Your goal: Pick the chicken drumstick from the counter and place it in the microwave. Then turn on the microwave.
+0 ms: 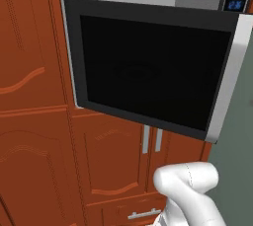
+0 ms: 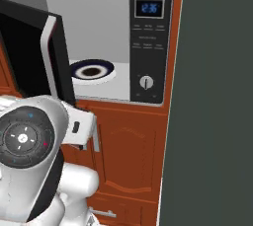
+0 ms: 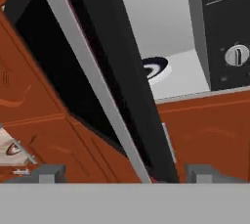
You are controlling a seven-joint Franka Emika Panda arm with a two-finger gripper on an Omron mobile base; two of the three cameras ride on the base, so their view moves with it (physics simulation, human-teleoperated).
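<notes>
The microwave (image 2: 99, 47) is set into a wall of reddish-brown cabinets (image 1: 34, 121), and its door (image 1: 148, 67) stands swung open to the left. The door's black glass faces the left base camera, with its silver edge on the right. Inside the pale grey cavity, a round plate (image 2: 91, 70) with a dark rim lies on the floor of the oven, toward the left of the opening; in the hand view a sliver of that plate (image 3: 155, 66) shows just past the door's edge. Whether the chicken drumstick lies on it cannot be told: the plate's middle shows only a dark brownish patch.

To the right of the cavity runs the dark control panel (image 2: 149, 47), with a lit blue display (image 2: 148, 8) at the top and a round knob (image 2: 146, 82) low down. The knob (image 3: 237, 55) also appears at the right of the hand view.

The gripper (image 3: 128, 173) sits low and close before the bottom corner of the open door, its two finger tips (image 3: 49, 173) spread wide apart with the door's lower edge between them; nothing is seen held, and whether a tip touches the door cannot be told.

Below the microwave are more cabinet fronts with carved panels and silver handles (image 1: 151, 140). A flat dark grey-green wall (image 2: 217, 96) closes the scene on the right.
</notes>
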